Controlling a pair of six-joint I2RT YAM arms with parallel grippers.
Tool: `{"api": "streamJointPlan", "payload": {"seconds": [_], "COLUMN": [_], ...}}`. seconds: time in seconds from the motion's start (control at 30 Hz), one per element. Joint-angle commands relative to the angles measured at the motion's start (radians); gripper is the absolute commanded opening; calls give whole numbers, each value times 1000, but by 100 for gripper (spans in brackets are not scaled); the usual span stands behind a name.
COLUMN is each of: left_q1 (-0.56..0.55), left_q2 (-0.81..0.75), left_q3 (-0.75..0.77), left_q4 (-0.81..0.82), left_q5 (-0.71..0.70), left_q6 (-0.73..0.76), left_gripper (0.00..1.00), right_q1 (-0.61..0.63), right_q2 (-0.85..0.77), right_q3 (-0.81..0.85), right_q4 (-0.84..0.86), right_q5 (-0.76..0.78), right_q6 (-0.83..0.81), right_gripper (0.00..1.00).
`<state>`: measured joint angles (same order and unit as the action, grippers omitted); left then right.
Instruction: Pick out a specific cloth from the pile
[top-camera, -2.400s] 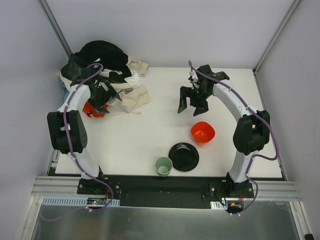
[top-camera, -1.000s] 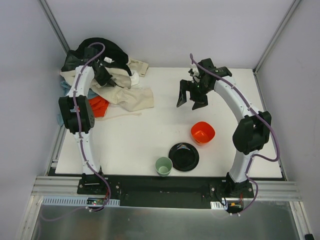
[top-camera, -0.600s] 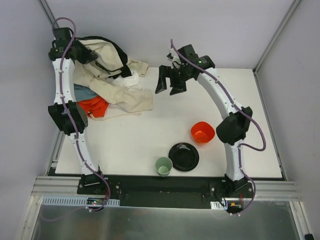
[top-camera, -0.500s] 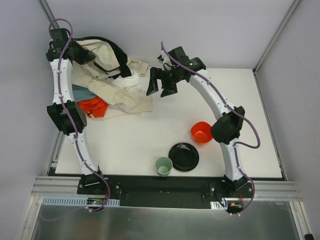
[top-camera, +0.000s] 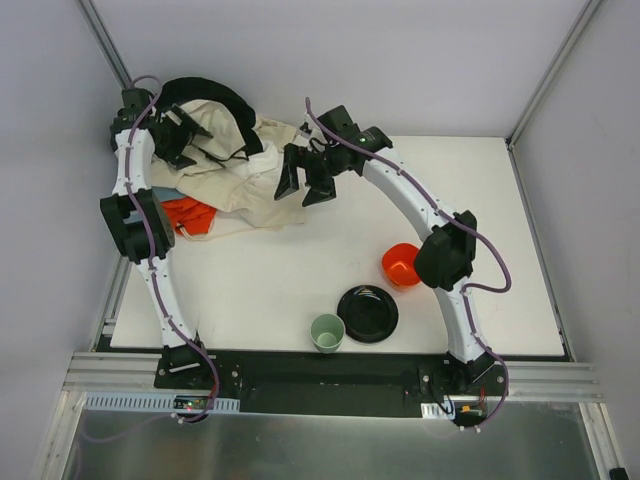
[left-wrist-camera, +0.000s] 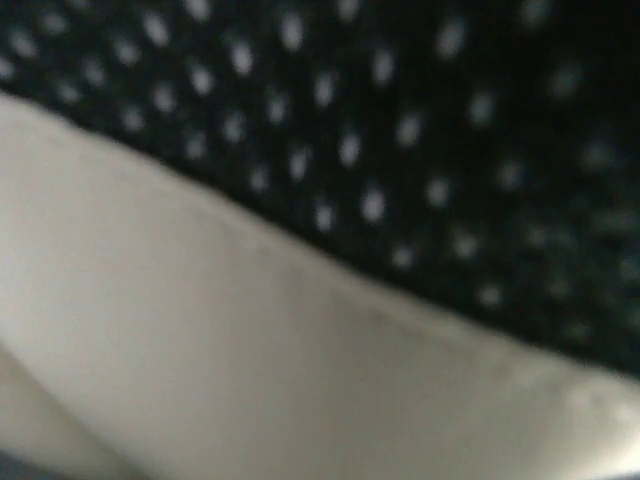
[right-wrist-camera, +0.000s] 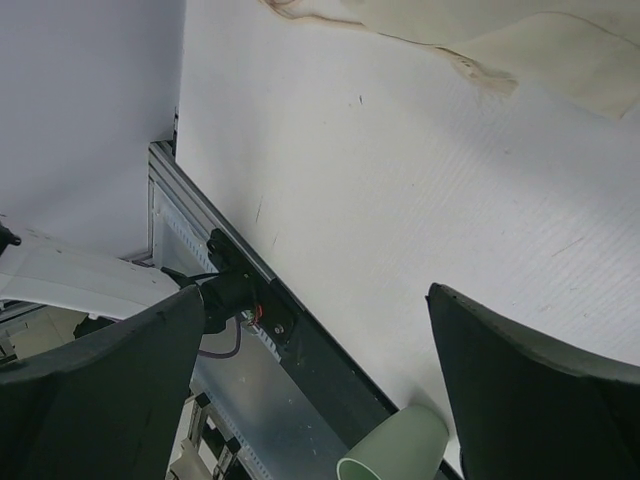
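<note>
The orange-red cloth (top-camera: 188, 214) lies at the left edge of the table, partly under the pile (top-camera: 240, 175) of beige, white and black fabrics. My left gripper (top-camera: 183, 133) is raised over the back left of the pile, open against the black cloth with cream trim (top-camera: 215, 95), which arches up from the heap. The left wrist view shows only blurred black dotted fabric (left-wrist-camera: 400, 120) and cream fabric (left-wrist-camera: 200, 330); the fingers are hidden. My right gripper (top-camera: 305, 180) is open and empty, above the right edge of the beige cloth (right-wrist-camera: 520, 40). Its jaws stand wide apart in the right wrist view (right-wrist-camera: 315, 400).
An orange bowl (top-camera: 400, 264), a black plate (top-camera: 367, 313) and a green cup (top-camera: 327, 332) stand at the front middle-right of the white table (top-camera: 470, 190). The cup also shows in the right wrist view (right-wrist-camera: 395, 455). Enclosure walls stand close behind and to the left of the pile.
My left gripper rose and moved to the back left of the pile, then came down a little. My right gripper swept left across the table to the pile's right edge.
</note>
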<state>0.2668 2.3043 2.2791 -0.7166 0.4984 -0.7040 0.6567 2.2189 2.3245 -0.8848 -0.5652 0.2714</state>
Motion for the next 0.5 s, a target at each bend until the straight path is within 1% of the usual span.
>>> {"api": "streamJointPlan", "payload": {"seconds": [0.0,0.03,0.27,0.47], "left_q1": [-31,-38,-124,-184], "left_q2": [-84,-110,-319,-410], "left_q3": [-64,-85,-331,-588], "left_q4": [-46,-52,-79,-93], "left_q5": [25,26,-4,-73], "left_q6": [90,103,169,222], "left_gripper": [95,99,99,99], "right_q1": [3,1,-5,-22], "right_q2": [-45,-51,-84,-117], "right_q3": [-40,-50,-103,-151], "right_q4": [23,21,10,9], "right_q5": [22,25,53,67], "right_q6": [20,15,-9,-29], "right_gripper": [96,96,96,96]}}
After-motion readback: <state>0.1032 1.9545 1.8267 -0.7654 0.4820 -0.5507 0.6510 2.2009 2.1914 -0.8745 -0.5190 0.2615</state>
